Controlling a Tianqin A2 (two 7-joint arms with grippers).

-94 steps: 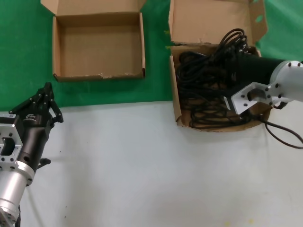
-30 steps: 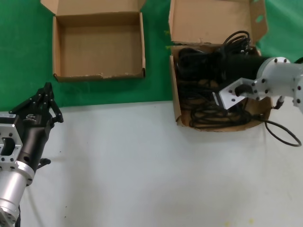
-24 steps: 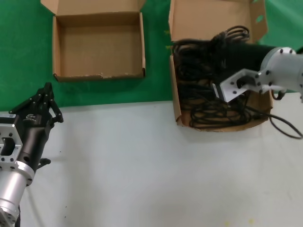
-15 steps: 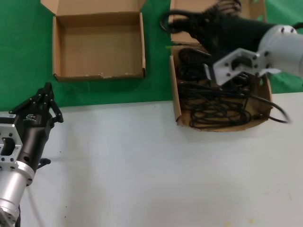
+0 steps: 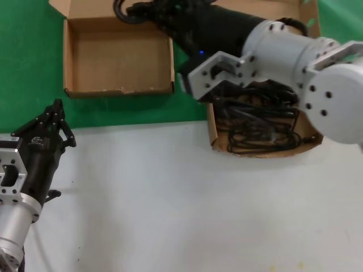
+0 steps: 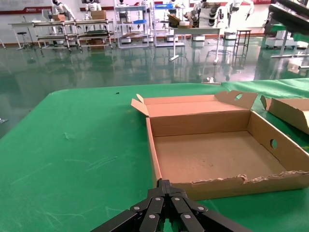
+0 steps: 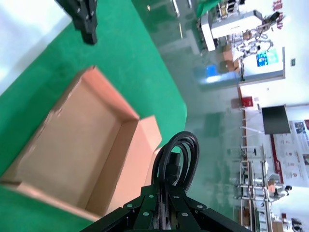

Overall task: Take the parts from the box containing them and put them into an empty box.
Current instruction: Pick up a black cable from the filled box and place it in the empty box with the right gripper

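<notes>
My right gripper (image 5: 161,14) is shut on a looped black power cord (image 5: 126,8) and holds it in the air over the far right corner of the squarish empty box (image 5: 116,56). In the right wrist view the cord's loop (image 7: 177,152) sticks out past the closed fingers (image 7: 166,195), with the empty box (image 7: 72,140) below. Several more cords (image 5: 261,122) lie tangled in the longer box (image 5: 211,129), partly hidden by my right arm. My left gripper (image 5: 57,109) is shut and empty, parked at the near left, pointing at the empty box (image 6: 212,154).
The empty box stands on a green mat (image 5: 28,62), the longer box only partly on it; the white table (image 5: 170,198) lies in front. My bulky right arm (image 5: 295,62) spans the space above the longer box. The longer box's flap (image 6: 289,108) shows at the left wrist view's edge.
My right gripper has lifted a cord bundle out of the longer box and carried it left, to above the squarish box's far right corner. The left arm has not moved.
</notes>
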